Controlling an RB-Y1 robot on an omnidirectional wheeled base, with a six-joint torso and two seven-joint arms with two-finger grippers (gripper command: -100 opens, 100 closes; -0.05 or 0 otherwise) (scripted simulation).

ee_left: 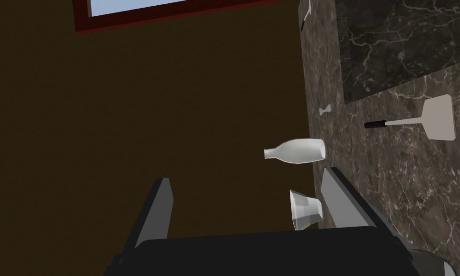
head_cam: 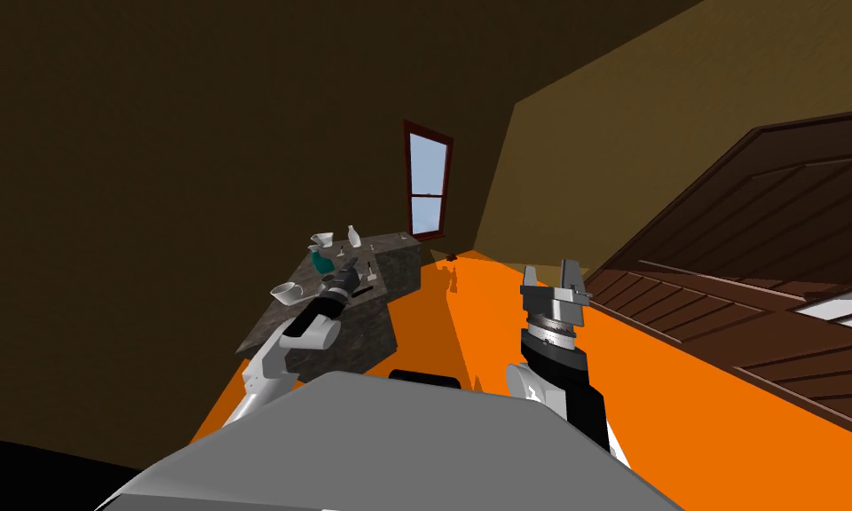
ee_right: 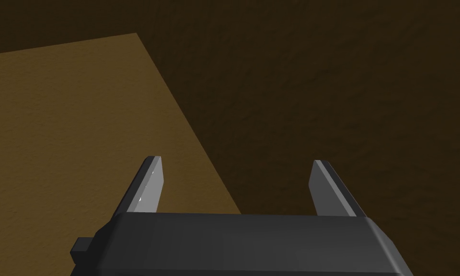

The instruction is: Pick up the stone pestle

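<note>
- Counter [head_cam: 362,324], dark veined stone, on the left along the brown wall.
- Window [head_cam: 429,182], red-framed, beyond the counter's far end.
- Right gripper [ee_right: 236,187], raised over the orange floor on the right; fingers spread wide, holding nothing.
- Left gripper [ee_left: 250,211], over the counter; fingers wide apart, holding nothing.
- Spatula [ee_left: 416,122], black handle, flat on the counter.
- Bottle [ee_left: 296,151], white, near the wall-side edge.
- Bowl [ee_left: 306,209], white, nearer than the bottle.
- Pestle [ee_left: 325,110], dark and elongated, on the counter nearer than the bottle, close to the left gripper.
</note>
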